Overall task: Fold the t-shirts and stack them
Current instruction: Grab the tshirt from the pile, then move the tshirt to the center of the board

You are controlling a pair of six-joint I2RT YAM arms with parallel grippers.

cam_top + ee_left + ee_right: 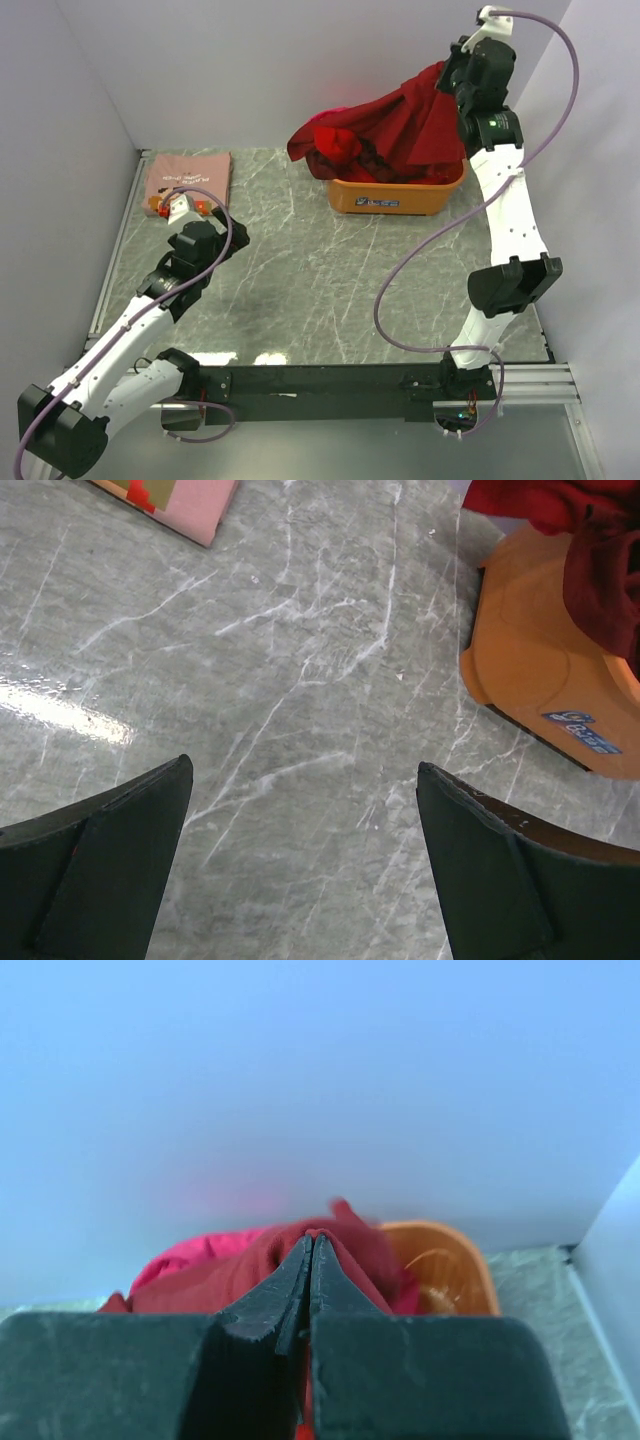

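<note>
Two tees concern us. The right gripper (310, 1245) is raised high over the orange tub (395, 195), jaws pressed together on a pinch of the dark red t-shirt (410, 125) — lifted, in our judgement, to draw it free of the other red tees (335, 140) heaped there. It hangs as a slanting drape, long axis running from the pinched peak down-left into the tub. The left gripper (305, 770) hovers over the table (300, 270), jaws wide apart and empty — presumably waiting to receive. The folded pink tee (190, 172) lies flat at the far left corner.
</note>
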